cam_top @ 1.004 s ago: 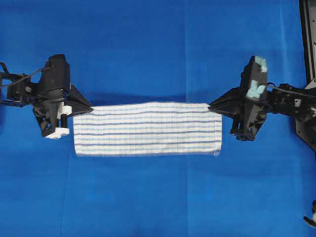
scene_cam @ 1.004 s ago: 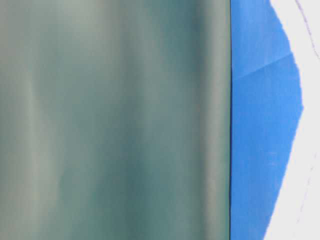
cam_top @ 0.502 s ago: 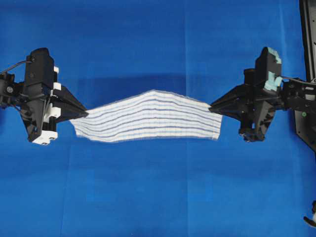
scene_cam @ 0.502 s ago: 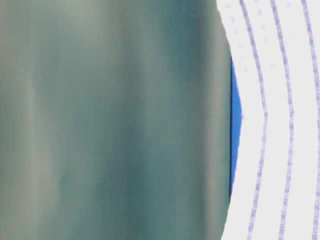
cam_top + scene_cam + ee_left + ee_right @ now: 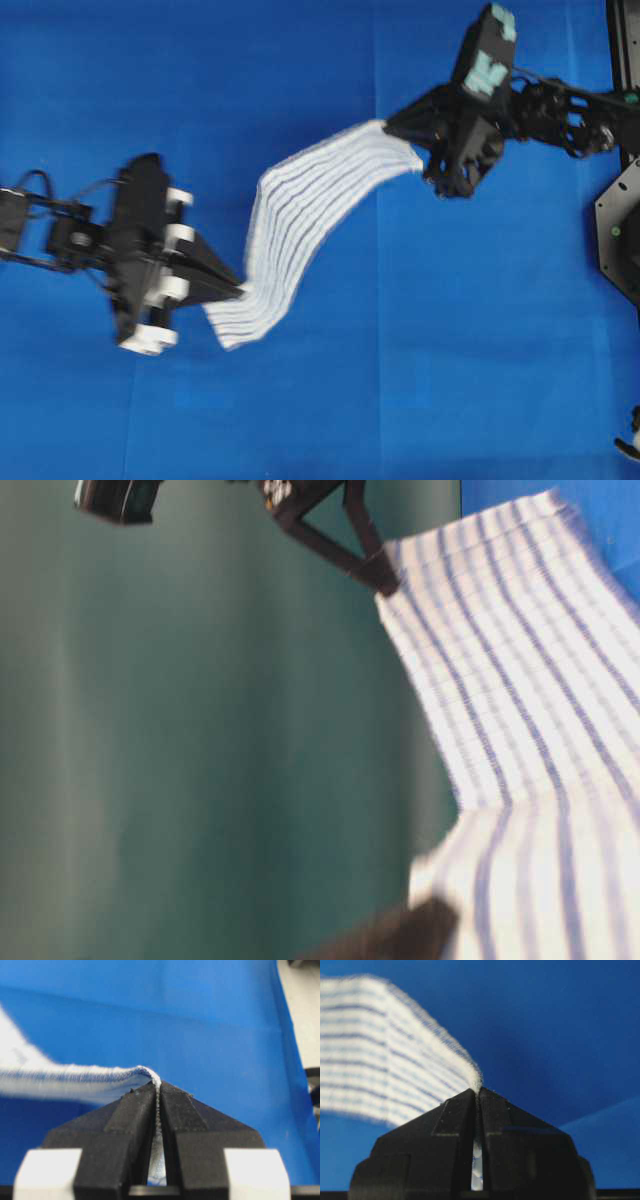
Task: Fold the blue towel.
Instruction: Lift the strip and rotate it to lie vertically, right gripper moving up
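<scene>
The blue towel [image 5: 300,220], white with thin blue stripes, hangs in the air as a twisted band running diagonally from lower left to upper right. My left gripper [image 5: 240,291] is shut on its lower left corner, with the cloth edge [image 5: 100,1077] pinched between the black fingers. My right gripper [image 5: 388,124] is shut on the upper right corner, where the striped cloth [image 5: 385,1055] fans out to the left of the tips [image 5: 478,1091]. The table-level view shows the towel [image 5: 520,660] close up, hanging from the right gripper [image 5: 385,580].
The plain blue table covering [image 5: 400,380] spreads under everything. A black metal frame [image 5: 622,150] stands along the right edge. A blurred green-grey surface [image 5: 200,730] fills the left of the table-level view.
Both grippers have lifted the towel off the table. The right gripper swung up and away to the far side, the left came toward the near side and inward, so the towel turned from level to diagonal.
</scene>
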Robot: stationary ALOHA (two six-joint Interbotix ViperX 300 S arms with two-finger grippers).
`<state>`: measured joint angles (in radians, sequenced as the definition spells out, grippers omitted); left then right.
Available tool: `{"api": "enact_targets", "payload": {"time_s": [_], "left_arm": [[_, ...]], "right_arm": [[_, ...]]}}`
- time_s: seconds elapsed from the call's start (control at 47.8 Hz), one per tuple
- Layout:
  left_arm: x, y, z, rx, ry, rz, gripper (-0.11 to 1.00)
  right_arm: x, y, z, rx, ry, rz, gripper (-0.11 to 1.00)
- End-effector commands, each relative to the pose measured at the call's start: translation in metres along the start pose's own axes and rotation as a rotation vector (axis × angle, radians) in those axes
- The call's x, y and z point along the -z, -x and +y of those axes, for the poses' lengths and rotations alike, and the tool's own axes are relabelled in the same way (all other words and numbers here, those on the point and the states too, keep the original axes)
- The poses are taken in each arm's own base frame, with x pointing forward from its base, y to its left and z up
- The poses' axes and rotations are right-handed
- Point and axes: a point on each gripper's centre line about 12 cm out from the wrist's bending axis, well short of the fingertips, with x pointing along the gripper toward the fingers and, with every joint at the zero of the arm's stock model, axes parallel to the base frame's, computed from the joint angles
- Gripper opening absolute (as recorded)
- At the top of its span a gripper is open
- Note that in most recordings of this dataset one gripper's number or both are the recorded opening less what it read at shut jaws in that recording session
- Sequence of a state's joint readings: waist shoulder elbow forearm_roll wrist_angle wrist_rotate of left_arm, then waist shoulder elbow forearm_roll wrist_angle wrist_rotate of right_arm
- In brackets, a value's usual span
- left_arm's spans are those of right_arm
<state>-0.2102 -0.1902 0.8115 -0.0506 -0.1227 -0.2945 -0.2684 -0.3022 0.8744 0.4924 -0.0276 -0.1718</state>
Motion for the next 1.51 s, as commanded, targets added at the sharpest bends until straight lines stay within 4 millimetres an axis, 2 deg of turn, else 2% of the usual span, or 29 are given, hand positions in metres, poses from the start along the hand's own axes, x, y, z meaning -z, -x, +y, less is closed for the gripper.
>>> {"api": "enact_targets", "payload": {"time_s": [0.0, 0.146, 0.418, 0.586, 0.691, 0.921, 1.109, 1.255, 1.486], "left_arm": [[-0.021, -0.015, -0.009, 0.018, 0.002, -0.044, 0.01], [-0.039, -0.044, -0.016, 0.027, 0.002, -0.07, 0.01], [-0.071, -0.091, -0.024, 0.046, 0.005, -0.149, 0.01], [-0.086, -0.114, -0.029, 0.055, 0.004, -0.177, 0.01], [-0.086, -0.123, -0.026, 0.049, 0.007, -0.176, 0.01], [-0.076, -0.132, -0.018, 0.039, 0.011, -0.173, 0.01], [-0.066, -0.133, -0.011, 0.041, 0.011, -0.205, 0.01], [-0.056, -0.125, -0.007, 0.036, 0.012, -0.203, 0.01], [-0.03, -0.107, -0.002, 0.018, 0.046, -0.146, 0.01]], "right_arm": [[-0.024, 0.0, 0.0, 0.002, 0.02, -0.059, 0.03], [-0.039, -0.002, -0.008, 0.025, 0.037, -0.091, 0.03], [-0.046, 0.001, -0.027, 0.076, 0.044, -0.109, 0.03], [-0.048, 0.001, -0.033, 0.092, 0.064, -0.112, 0.03], [-0.051, 0.0, -0.036, 0.1, 0.072, -0.115, 0.03], [-0.055, -0.007, -0.04, 0.112, 0.085, -0.11, 0.03], [-0.055, -0.022, -0.045, 0.124, 0.084, -0.082, 0.03], [-0.057, -0.041, -0.046, 0.125, 0.083, -0.047, 0.03], [-0.062, -0.075, -0.047, 0.12, 0.084, 0.001, 0.03]]}}
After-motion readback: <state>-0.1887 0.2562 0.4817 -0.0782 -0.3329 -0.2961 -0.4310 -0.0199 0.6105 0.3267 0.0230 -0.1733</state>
